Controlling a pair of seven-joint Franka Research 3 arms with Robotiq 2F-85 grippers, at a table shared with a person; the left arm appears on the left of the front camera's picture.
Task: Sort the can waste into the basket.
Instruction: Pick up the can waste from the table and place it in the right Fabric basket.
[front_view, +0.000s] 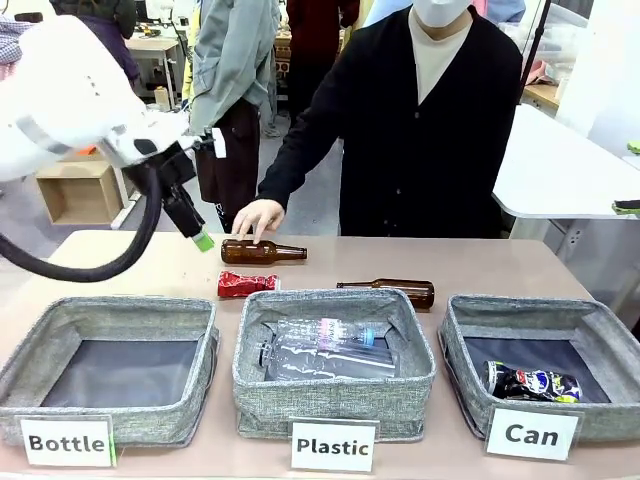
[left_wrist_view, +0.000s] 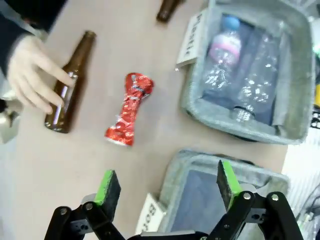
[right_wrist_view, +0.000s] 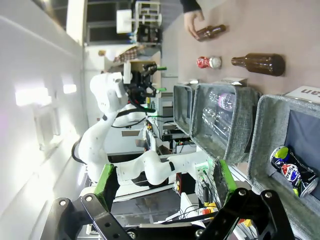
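Left gripper (left_wrist_view: 167, 182), mostly hidden by its arm from the front, hovers with fingers apart. Red can (front_view: 246, 284) lies on the table, long axis left-right, just behind the Plastic bin (front_view: 335, 395). Black can (front_view: 533, 383) lies likewise inside the Can basket (front_view: 462, 390), its lower edge hidden. Right gripper (right_wrist_view: 166, 177) has its fingers apart.

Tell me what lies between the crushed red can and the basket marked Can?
In the front view, the Plastic basket and a brown bottle lying just behind its far rim sit between the red can and the Can basket.
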